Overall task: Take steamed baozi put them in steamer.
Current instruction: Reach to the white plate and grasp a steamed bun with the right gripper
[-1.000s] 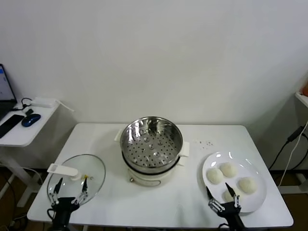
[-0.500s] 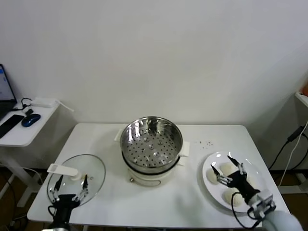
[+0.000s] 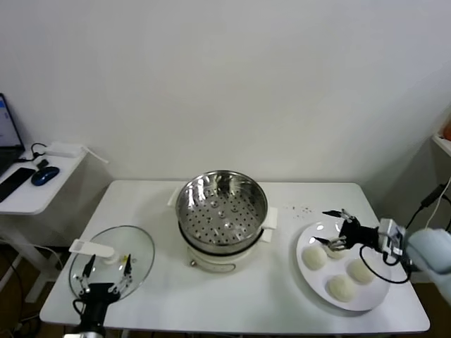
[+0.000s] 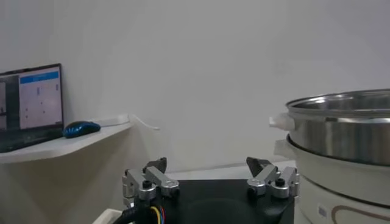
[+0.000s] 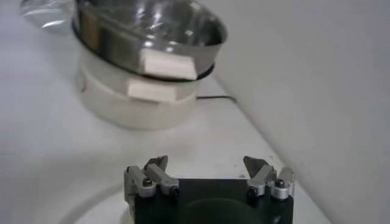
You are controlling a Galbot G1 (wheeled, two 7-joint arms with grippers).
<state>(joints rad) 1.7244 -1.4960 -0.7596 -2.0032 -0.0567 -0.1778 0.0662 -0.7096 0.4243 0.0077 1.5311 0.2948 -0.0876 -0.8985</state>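
The steamer (image 3: pixel 222 208), a shiny perforated steel basket on a cream cooker base, stands mid-table; it also shows in the right wrist view (image 5: pixel 149 30) and the left wrist view (image 4: pixel 341 122). Several cream-white baozi lie on a white plate (image 3: pixel 313 278) at the right: one (image 3: pixel 313 258), another (image 3: pixel 341 287), a third (image 3: pixel 361 271), a fourth. My right gripper (image 3: pixel 323 227) hovers open and empty over the plate's far-left part, pointing toward the steamer, its fingers (image 5: pixel 159 164) wide apart. My left gripper (image 3: pixel 104 273) waits open at the front left.
A glass lid (image 3: pixel 134 250) with a white handle (image 3: pixel 91 248) lies front left, under the left gripper. A side table at the far left carries a laptop (image 4: pixel 30 97) and a blue mouse (image 3: pixel 44 174). A cable (image 3: pixel 423 211) hangs at the right edge.
My right gripper has swung from the table's front edge up over the plate, and its arm now reaches in from the right. The left gripper has hardly moved.
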